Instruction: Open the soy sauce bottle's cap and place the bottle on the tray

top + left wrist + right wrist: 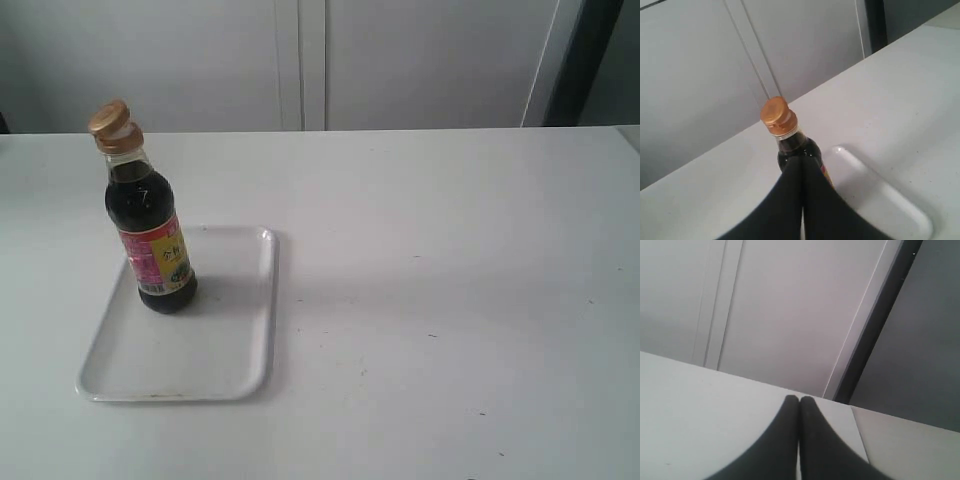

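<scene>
Soy sauce bottle (150,225) upright on the tray (240,340), cap (108,118) tilted open.
It stands toward the tray's left side on the white worktop (450,300). Left end effector (801,161) is clenched on nothing, tips pointing at the bottle; right end effector (799,400) is likewise clenched, empty, over bare worktop.

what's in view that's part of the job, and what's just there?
Job: bottle, cap, tray.
Just there: table, wall panels behind it.
</scene>
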